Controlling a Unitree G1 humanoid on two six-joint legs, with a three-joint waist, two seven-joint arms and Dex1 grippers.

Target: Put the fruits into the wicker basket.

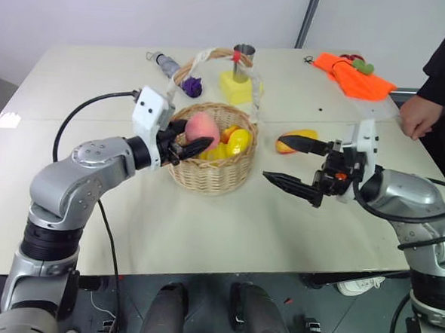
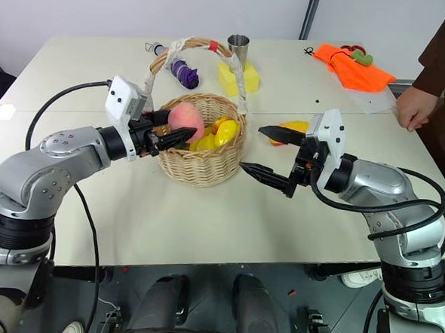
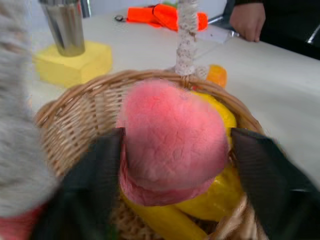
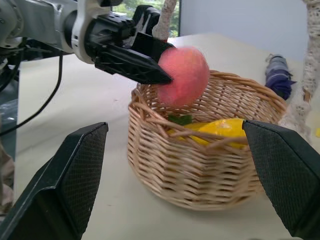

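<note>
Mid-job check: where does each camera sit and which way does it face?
Head views: above, looking down over both arms at the basket, left gripper and right gripper.
Left wrist view: along its jaws at the peach over the basket.
Right wrist view: between its wide-apart jaws toward the basket and left gripper.
All share basket and peach.

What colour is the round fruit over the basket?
Pink, with a redder blush on the peach. The left wrist view shows it best.
</note>
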